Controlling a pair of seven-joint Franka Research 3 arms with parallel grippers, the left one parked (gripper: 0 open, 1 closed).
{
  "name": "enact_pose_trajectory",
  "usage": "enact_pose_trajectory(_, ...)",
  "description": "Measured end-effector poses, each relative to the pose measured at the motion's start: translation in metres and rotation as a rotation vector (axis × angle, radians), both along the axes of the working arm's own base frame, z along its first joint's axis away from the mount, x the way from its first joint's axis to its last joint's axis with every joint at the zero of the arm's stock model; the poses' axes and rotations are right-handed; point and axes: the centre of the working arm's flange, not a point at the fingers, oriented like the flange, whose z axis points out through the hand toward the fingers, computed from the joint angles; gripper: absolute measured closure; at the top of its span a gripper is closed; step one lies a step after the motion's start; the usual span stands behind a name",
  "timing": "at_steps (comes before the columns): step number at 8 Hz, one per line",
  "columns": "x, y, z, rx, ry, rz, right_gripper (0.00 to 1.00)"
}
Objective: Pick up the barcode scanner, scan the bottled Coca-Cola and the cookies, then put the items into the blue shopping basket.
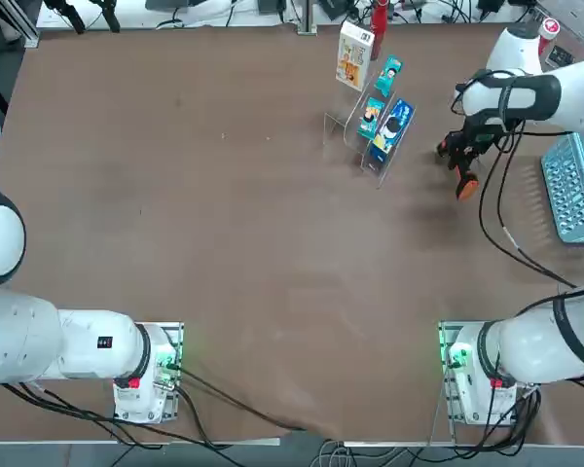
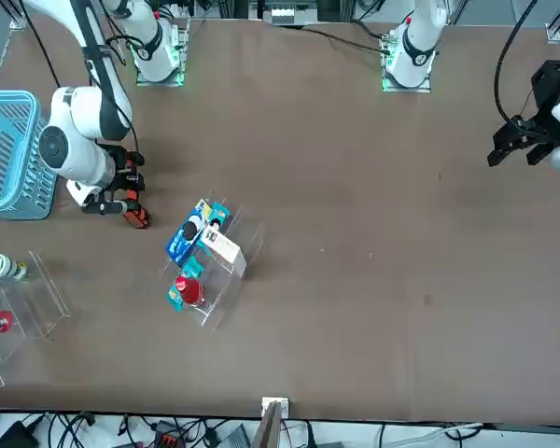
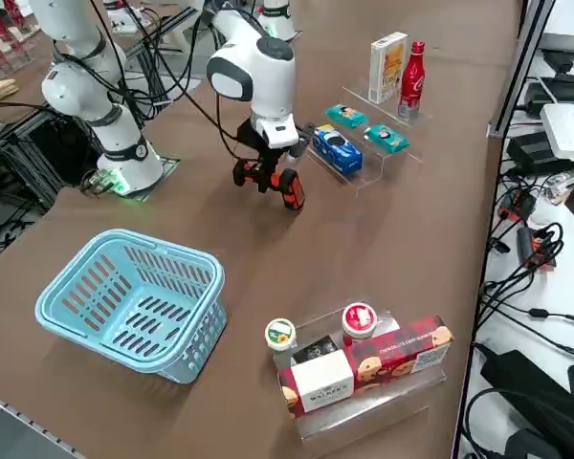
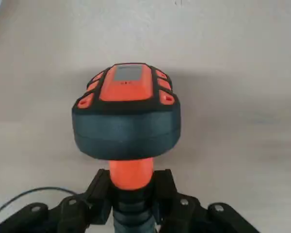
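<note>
Brown tabletop is lying bare under the right gripper (image 4: 131, 204), which is pinching the barcode scanner (image 4: 126, 119) by its orange handle, between the basket (image 3: 134, 301) and the display rack (image 3: 364, 143). Rigid, light plastic; the handle is looking like the sensible hold, though smooth enough to twist.

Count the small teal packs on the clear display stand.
2. One small teal pack sits on the clear acrylic stand beside the blue pack, the other small teal pack nearer the red bottle. More could be hidden behind the boxes.
</note>
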Motion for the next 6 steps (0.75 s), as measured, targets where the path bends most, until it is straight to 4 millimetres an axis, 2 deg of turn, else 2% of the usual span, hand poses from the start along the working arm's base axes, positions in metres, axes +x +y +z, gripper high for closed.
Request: enact_pose_trajectory(6, -0.019, 0.006, -0.022, -0.049, 0.003, -0.055, 0.56)
